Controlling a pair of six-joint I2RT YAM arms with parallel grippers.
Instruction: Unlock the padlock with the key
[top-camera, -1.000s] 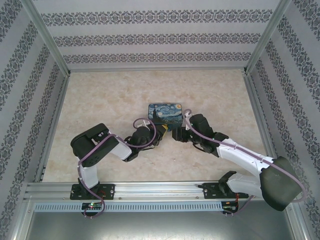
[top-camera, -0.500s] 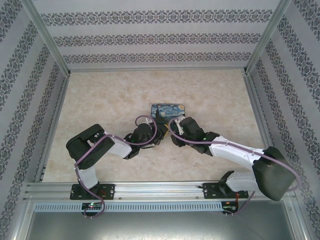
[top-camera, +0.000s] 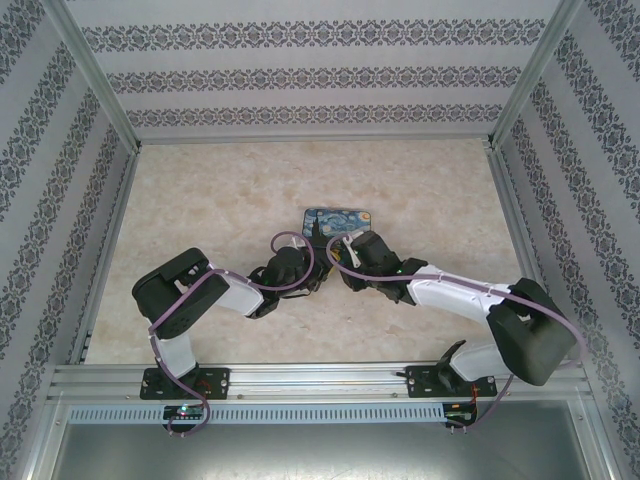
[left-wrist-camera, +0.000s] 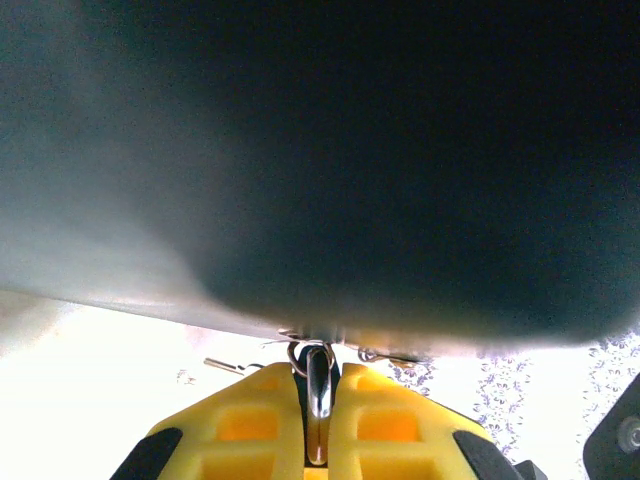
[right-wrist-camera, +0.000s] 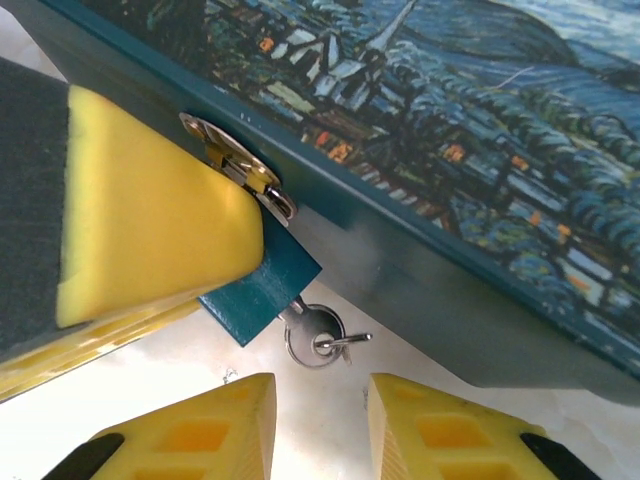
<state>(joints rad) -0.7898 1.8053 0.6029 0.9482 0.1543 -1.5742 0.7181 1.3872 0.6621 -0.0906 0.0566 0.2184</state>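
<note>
Left gripper (left-wrist-camera: 318, 398) clamps the padlock (right-wrist-camera: 255, 297); right gripper (right-wrist-camera: 318, 397) is empty, jaws parted, key (right-wrist-camera: 316, 335) just ahead.

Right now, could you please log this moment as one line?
left end effector: shut on padlock | right end effector: open, facing key | key: in padlock

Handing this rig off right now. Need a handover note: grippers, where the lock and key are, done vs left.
Left gripper: shut on the padlock, steadying it at the front of the box.
Right gripper: open, with the key just ahead of its opening, untouched.
The padlock hangs from the box's hasp; the key appears seated in its keyhole end.
Done: key apparently inserted.
Left: grip the key, turn it, free the shackle, which is still through the hasp.
</note>
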